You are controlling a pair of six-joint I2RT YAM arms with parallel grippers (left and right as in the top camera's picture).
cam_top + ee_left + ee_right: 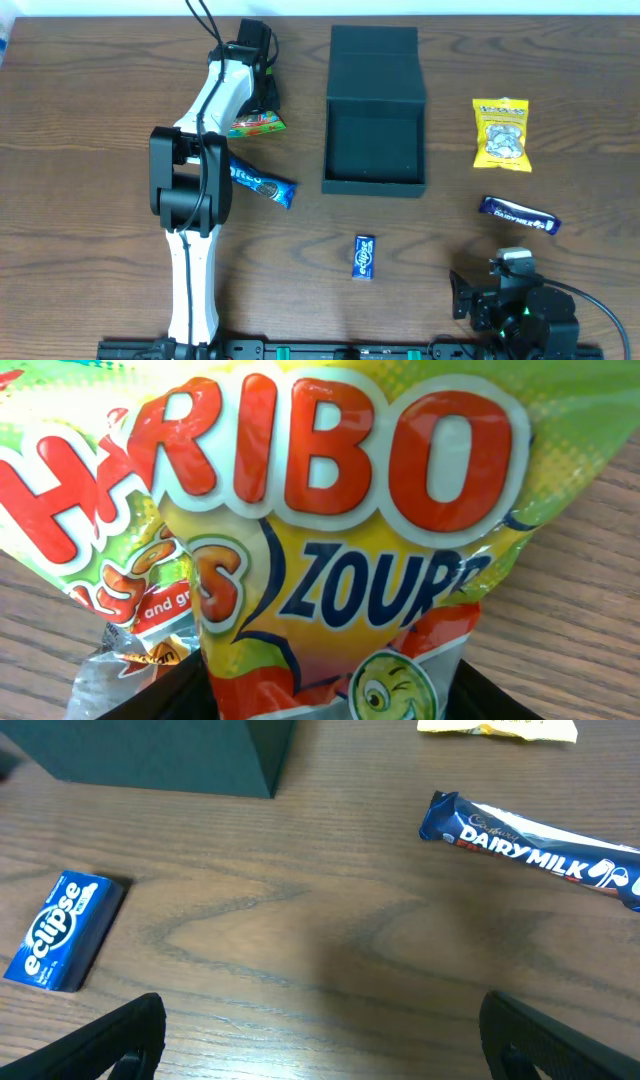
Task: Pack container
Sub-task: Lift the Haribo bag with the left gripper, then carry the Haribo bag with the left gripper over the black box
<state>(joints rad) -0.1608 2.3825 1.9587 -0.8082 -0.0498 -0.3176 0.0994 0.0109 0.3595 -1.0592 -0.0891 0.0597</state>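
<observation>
The left tool [330, 672] is down at the far left of the bench [90, 120], with a dark finger on either side of the lower end of a Haribo bag [330, 510]. The bag fills the wrist view, and I cannot tell whether the tool is clenched on it or only flanking it. The bag is buckled and folded up, its foil creased.

Just nearer than the bag lies an Oreo packet [262, 186], set at an angle, with its left end hidden under the left arm's dark elbow.

The container [373, 186] sits to the right of the bag at mid-bench, a little apart from it. It is open, with its flap lid laid back flat on the far side. Only bare wood shows between the bag and the container's left wall.

An Eclipse pack [364, 257] lies nearer than the container, well apart from its front wall.

The right tool [320, 1010] hangs released at the near right, its fingers spread wide above bare wood and grasping nothing. A Dairy Milk bar [540, 850] lies beyond it and to the right. A yellow snack bag [501, 133] lies farther back, to the right of the container.
</observation>
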